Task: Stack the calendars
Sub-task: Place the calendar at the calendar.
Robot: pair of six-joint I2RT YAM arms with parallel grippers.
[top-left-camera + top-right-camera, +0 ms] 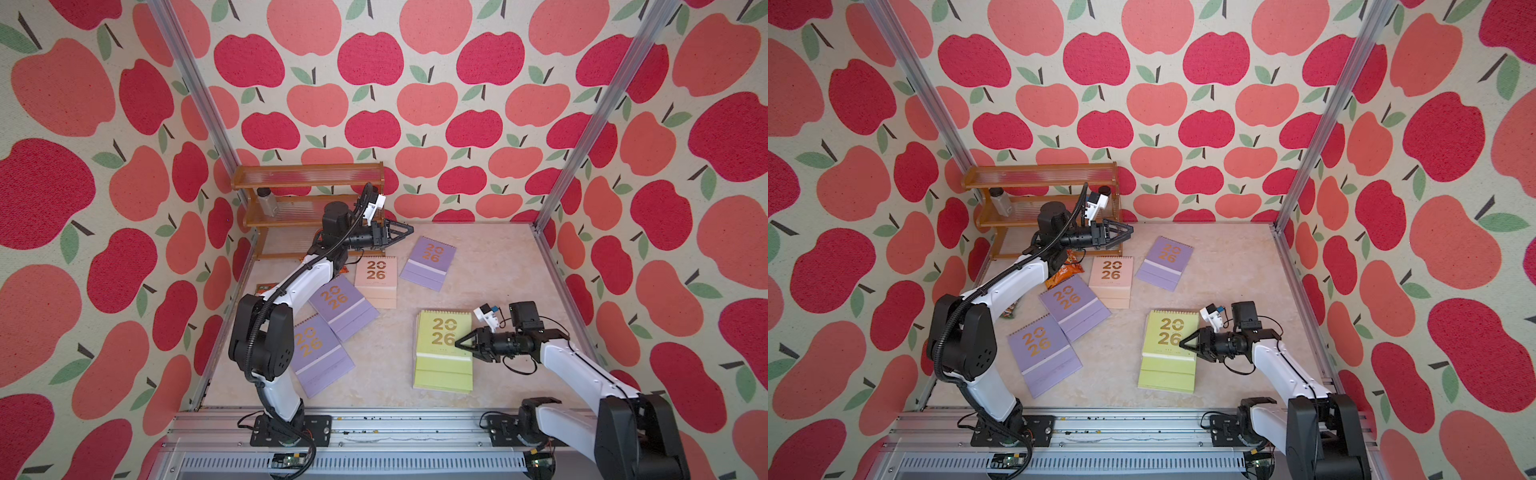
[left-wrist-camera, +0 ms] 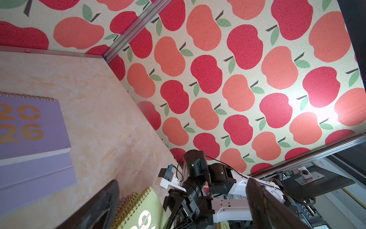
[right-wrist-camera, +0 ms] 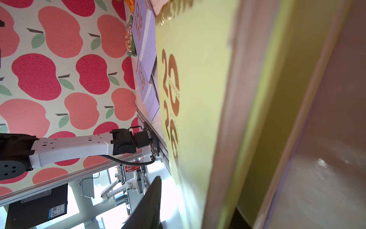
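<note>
My left gripper (image 1: 409, 231) by the shelf (image 1: 307, 174), fingers wide apart, empty, my right gripper (image 1: 458, 344) at the edge of the yellow-green calendar stack (image 1: 443, 365) (clamped or not, I cannot tell), lilac calendars (image 1: 428, 262), pink calendar (image 1: 376, 276) scattered leftward.

Calendar stack (image 1: 444, 353) lies lower right of frame; loose calendars (image 1: 376, 276) scatter centre-left, the shelf (image 1: 307, 176) upper left behind them.

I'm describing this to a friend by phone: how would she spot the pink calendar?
Start at the wooden shelf in the far corner. Just in front of it, between two lilac calendars, lies the pink calendar. It is the only pink one.
</note>
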